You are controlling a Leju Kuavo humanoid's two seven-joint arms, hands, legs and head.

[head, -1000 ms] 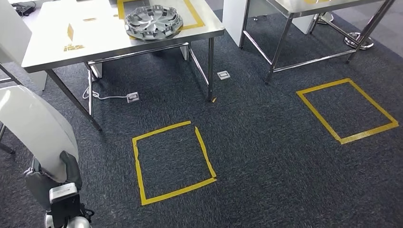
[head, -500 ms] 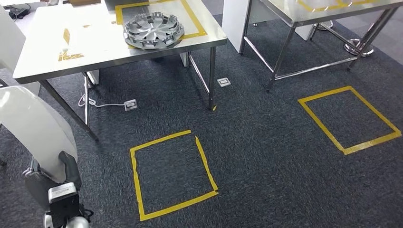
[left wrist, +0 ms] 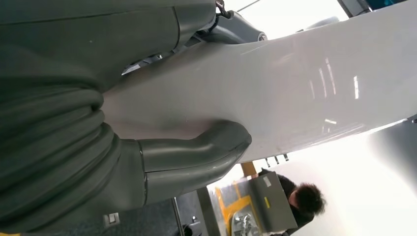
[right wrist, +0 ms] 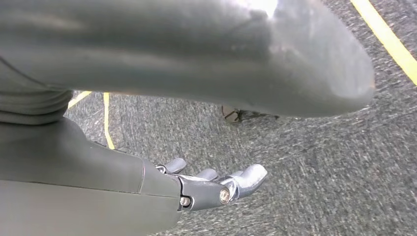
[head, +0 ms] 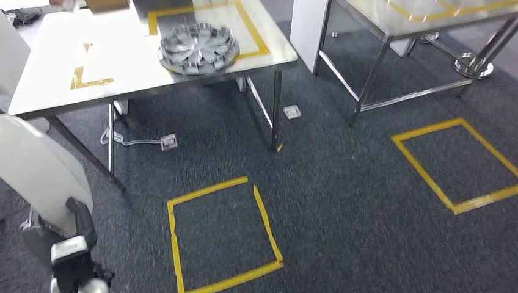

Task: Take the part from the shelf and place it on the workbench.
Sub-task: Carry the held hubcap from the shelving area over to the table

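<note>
While the left hand [head: 61, 235] grips the white curved panel [head: 40, 174] low at the robot's left, its thumb [left wrist: 196, 155] presses one face and its fingers [left wrist: 231, 27] wrap the other. Right hand [right wrist: 211, 187] hangs above the carpet [right wrist: 305, 177], fingers apart, holding nothing.

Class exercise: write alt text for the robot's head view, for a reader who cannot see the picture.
The robot's left hand holds a large curved white panel at lower left, above dark carpet marked with yellow tape squares. Ahead stands a steel workbench carrying a silver wheel cover on a yellow-taped outline; a second steel table stands to the right.
</note>
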